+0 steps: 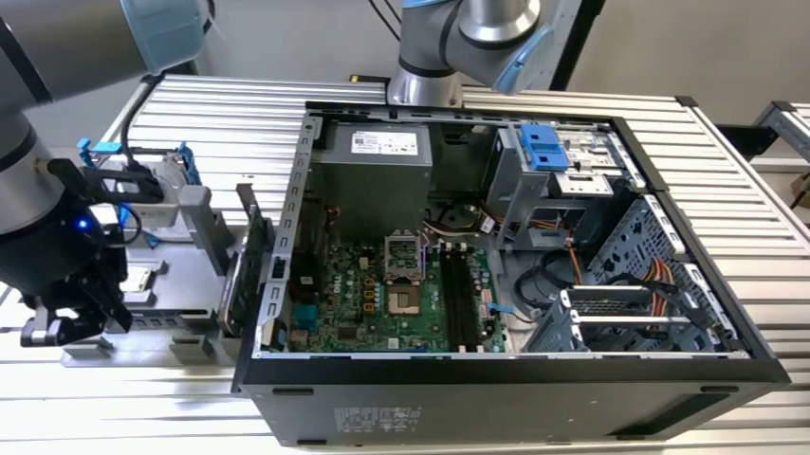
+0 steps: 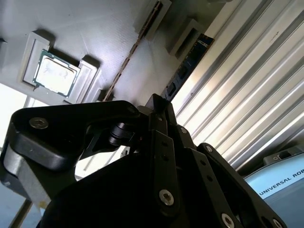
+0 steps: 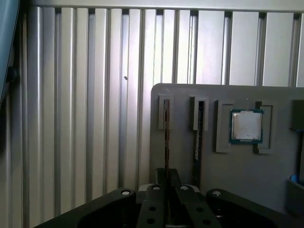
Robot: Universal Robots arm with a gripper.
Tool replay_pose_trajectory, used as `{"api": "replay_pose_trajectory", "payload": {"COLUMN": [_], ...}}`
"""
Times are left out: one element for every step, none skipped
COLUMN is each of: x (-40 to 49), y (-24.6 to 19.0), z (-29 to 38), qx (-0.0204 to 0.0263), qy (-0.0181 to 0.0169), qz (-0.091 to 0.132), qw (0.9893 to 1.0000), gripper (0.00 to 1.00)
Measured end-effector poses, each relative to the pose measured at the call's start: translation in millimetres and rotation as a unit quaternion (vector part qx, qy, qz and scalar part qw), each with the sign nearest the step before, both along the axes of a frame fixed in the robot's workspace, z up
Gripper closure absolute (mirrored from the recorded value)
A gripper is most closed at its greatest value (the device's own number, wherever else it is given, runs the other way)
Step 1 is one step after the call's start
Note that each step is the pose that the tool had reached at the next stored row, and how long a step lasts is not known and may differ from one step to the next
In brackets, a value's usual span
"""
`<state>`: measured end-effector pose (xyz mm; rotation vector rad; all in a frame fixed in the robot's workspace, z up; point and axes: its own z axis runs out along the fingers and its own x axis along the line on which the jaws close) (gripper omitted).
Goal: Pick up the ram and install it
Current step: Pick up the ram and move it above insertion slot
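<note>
Ram (image 3: 198,142): out of its tray (image 3: 237,180) slot, lifted.
Pincer (image 3: 166,172): narrow, near tray, gripping the ram.
Left: installation.

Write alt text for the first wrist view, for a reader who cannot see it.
The gripper, shut on the ram, hovers over a grey parts holder on a ribbed metal table. A slot holds another thin board on edge; beside it lies a square processor chip.

Exterior view: bright, even, perhaps lit overhead; case (image 1: 506,372) shadowed inside.
Second wrist view: glare on table (image 2: 247,90), foreground dark.
First wrist view: dim, bluish.
</note>
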<state>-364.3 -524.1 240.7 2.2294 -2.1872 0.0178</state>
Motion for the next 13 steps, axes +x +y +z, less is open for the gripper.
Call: {"api": "replay_pose_trajectory", "payload": {"x": [0.0,0.0,0.0,0.0,0.0,0.0,0.0,0.0,0.0,0.0,0.0,0.0,0.0], "y": [0.0,0.0,0.0,0.0,0.0,0.0,0.0,0.0,0.0,0.0,0.0,0.0,0.0], "z": [0.3,0.7,1.2,1.9,2.6,3.5,4.5,5.6,6.8,8.1,9.4,10.7,12.1], "qx": [0.0,0.0,0.0,0.0,0.0,0.0,0.0,0.0,0.0,0.0,0.0,0.0,0.0], "qy": [0.0,0.0,0.0,0.0001,0.0,0.0,0.0,0.0,0.0,0.0,0.0,0.0,0.0], "qz": [0.0,0.0,0.0,0.0,0.0,0.0,0.0,0.0,0.0,0.0,0.0,0.0,0.0], "qw": [1.0,1.0,1.0,1.0,1.0,1.0,1.0,1.0,1.0,1.0,1.0,1.0,1.0], "gripper": [1.0,1.0,1.0,1.0,1.0,1.0,1.0,1.0,1.0,1.0,1.0,1.0,1.0]}}
